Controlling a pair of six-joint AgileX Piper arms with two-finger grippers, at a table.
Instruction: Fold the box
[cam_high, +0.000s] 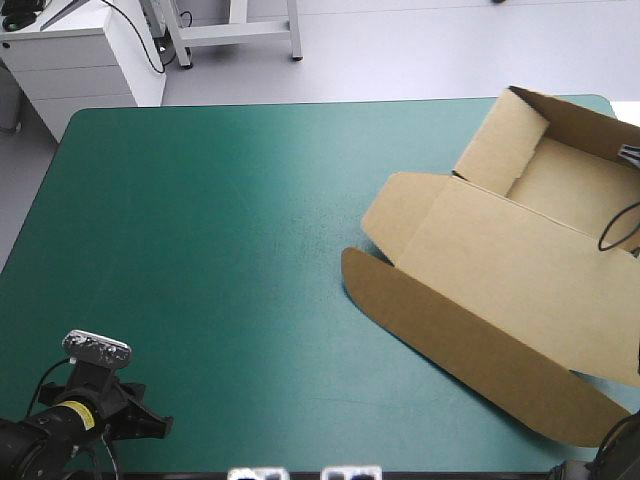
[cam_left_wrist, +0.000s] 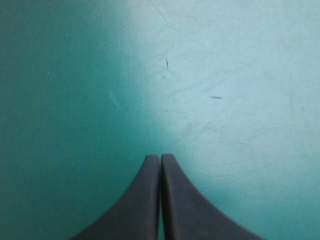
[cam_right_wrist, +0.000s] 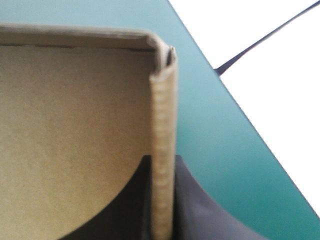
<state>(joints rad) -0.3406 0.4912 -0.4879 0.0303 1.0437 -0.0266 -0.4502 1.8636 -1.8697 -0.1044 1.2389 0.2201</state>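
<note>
Brown box (cam_right_wrist: 75, 115) clamped in right end effector (cam_right_wrist: 162, 162); left end effector (cam_left_wrist: 160, 158) closed.

Left arm (cam_high: 60, 425) low at near left. Left gripper (cam_left_wrist: 160, 157): fingers pressed together, nothing held. Right gripper (cam_right_wrist: 162, 160): fingers nearly together, clamped on an upright wall of the box (cam_right_wrist: 75, 125).

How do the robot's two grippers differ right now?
The left gripper is shut on nothing, while the right gripper is shut on a raised wall of the brown box. The left gripper hangs over bare teal-green cover, well away from the box. The right gripper is at the box, near the table's right edge. Both are black and shut.
</note>
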